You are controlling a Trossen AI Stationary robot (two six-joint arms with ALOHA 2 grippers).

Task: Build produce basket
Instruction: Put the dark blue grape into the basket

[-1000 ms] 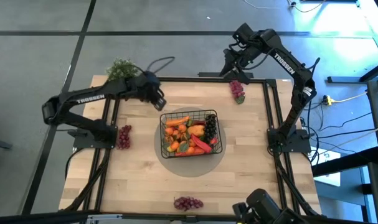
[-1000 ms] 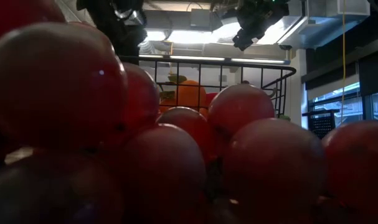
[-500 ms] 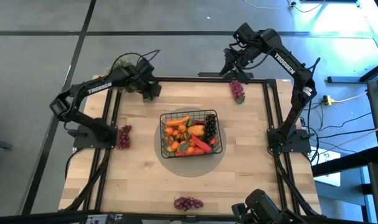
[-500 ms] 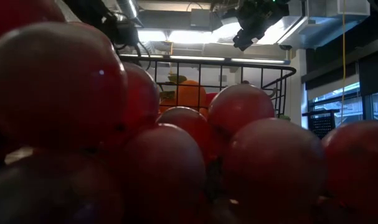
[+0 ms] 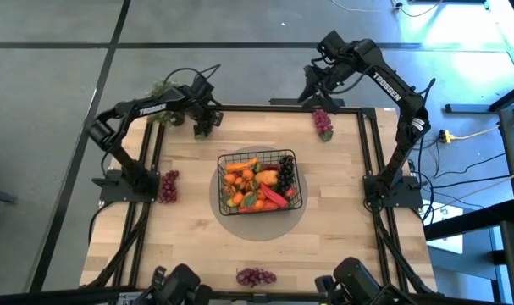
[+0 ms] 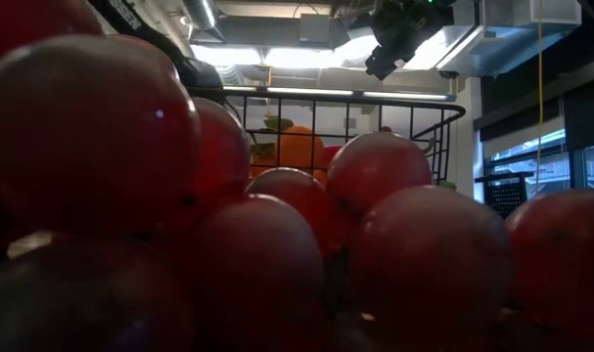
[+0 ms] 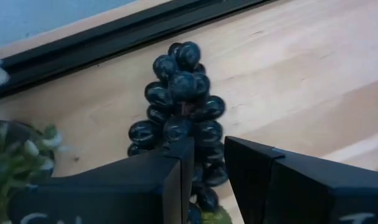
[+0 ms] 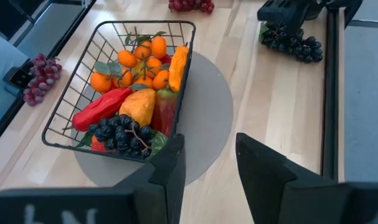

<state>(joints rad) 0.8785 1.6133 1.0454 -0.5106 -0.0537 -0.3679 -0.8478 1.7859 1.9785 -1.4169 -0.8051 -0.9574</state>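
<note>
The basket (image 5: 260, 183) sits mid-desk on a grey round mat (image 5: 258, 222), already holding oranges (image 8: 136, 65), a red pepper (image 8: 101, 107), a yellow piece and a dark grape bunch (image 8: 121, 135). Loose bunches remain outside it: red grapes by the left arm's base (image 5: 168, 186), another at the near edge (image 5: 255, 276), a reddish one at the far right (image 5: 323, 123), and dark grapes (image 7: 184, 102) at the far left corner beside the potted plant (image 5: 161, 91).

The step in hand looks like fetching those dark grapes. The left gripper (image 5: 207, 116) is at that corner, right over the bunch; in its wrist view the jaws stand narrowly parted with the lower grapes between them, but I cannot tell whether they pinch the bunch. Next it needs a firm close on the cluster, a lift clear of the plant, and a carry to the basket.

The right gripper (image 5: 313, 91) hangs above the far edge, near the reddish bunch, its jaws spread and empty.

Compared with a second ago, the left arm has swung from near the basket's far-left corner out to the desk's corner; the right arm has not moved.
</note>
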